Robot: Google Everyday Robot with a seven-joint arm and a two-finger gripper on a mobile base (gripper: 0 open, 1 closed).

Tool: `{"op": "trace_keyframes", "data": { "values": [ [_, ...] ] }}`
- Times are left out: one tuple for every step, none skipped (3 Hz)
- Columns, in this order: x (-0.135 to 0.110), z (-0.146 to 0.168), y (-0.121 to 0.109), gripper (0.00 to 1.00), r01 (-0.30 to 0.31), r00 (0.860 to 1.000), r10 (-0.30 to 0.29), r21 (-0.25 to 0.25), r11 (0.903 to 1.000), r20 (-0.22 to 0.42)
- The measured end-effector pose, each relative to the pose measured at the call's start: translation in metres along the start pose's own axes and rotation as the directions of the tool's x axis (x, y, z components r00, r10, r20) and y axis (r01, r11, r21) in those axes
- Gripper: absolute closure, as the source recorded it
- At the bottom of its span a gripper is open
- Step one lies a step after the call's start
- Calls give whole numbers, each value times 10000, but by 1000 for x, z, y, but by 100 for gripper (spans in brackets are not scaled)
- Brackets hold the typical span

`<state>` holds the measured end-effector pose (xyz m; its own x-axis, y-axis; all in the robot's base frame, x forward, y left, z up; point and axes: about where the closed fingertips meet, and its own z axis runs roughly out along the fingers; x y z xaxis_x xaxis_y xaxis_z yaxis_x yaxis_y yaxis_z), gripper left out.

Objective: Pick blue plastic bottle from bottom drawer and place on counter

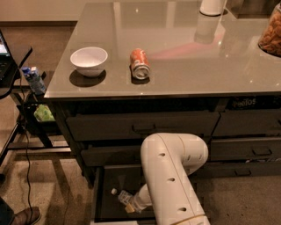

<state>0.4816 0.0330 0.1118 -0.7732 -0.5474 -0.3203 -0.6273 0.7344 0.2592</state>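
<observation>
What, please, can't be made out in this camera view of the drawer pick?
The gripper, low in the bottom drawer by the blue plastic bottle: partly hidden behind the arm.
Drawer's right part: covered by the arm.
Bottle's label print: too small.
White container on the counter: cut off by the top edge.

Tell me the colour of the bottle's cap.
White cap, camera view; the blue plastic bottle lies in the bottom drawer, gripper at it.
</observation>
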Motion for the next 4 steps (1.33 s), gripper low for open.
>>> {"op": "trace_keyframes", "data": {
  "values": [
    [0,0,0,66,0,10000,0,0,10000,0],
    [0,0,0,87,0,10000,0,0,10000,0],
    [0,0,0,100,0,10000,0,0,10000,0],
    [-2,-6,2,100,0,10000,0,-1,10000,0]
  ]
}}
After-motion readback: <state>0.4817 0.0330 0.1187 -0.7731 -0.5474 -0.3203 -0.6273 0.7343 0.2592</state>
